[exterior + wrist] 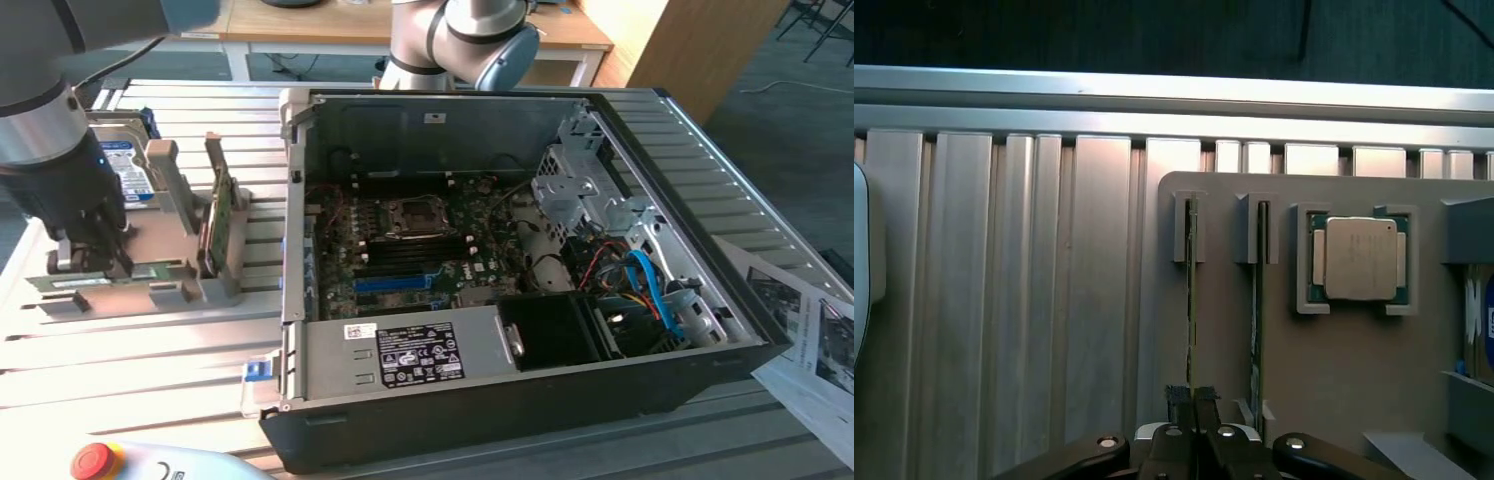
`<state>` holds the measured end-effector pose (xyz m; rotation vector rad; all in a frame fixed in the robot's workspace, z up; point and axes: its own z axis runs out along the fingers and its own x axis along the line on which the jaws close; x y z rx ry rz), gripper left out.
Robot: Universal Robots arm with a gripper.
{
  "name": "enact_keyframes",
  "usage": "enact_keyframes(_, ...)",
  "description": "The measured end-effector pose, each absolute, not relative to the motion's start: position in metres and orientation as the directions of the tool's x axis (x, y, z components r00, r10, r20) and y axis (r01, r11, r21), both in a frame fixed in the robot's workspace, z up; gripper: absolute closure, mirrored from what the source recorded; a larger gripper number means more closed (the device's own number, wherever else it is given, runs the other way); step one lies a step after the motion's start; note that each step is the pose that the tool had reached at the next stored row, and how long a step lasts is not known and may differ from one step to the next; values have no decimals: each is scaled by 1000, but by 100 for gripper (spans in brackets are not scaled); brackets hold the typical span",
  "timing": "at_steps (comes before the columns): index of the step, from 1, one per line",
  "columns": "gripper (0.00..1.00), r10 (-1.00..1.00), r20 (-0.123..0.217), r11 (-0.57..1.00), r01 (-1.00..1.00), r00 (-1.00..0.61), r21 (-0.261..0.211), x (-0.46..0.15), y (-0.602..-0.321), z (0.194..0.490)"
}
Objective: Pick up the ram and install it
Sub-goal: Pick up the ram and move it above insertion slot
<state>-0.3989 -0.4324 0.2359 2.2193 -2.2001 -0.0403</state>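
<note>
The black gripper (1194, 400) fingers pinch closed on the long thin green ram stick (1191, 300), held edge-up just above the grey slotted holder (1334, 380)

We see bright, even daylight in exterior view; computer case (454, 130) interior shadowed. Wrist view dimmer, glare on table rail (1154, 90).

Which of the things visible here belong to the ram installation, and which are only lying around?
For the job: ram, gripped by the end effector; open computer case; motherboard.
Just lying about: processor, hard drive, papers, red button.
</note>
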Motion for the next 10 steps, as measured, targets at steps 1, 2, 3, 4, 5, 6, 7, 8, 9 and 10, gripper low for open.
enact_keyframes(1,88,-1000,-7,-9,-1000,9,30,-399,-432,238)
enact_keyframes(2,88,-1000,-7,-9,-1000,9,30,-399,-432,241)
enact_keyframes(3,88,-1000,-7,-9,-1000,9,30,-399,-432,243)
enact_keyframes(4,88,-1000,-7,-9,-1000,9,30,-399,-432,246)
enact_keyframes(5,88,-1000,-7,-9,-999,9,31,-399,-432,248)
enact_keyframes(6,88,-1000,-7,-9,-999,9,31,-399,-432,251)
enact_keyframes(7,88,-1000,-7,-9,-999,9,31,-399,-432,253)
enact_keyframes(8,88,-1000,-7,-9,-999,9,31,-399,-432,256)
enact_keyframes(9,88,-1000,-7,-9,-999,9,31,-399,-432,258)
enact_keyframes(10,88,-1000,-7,-9,-999,8,31,-399,-432,261)
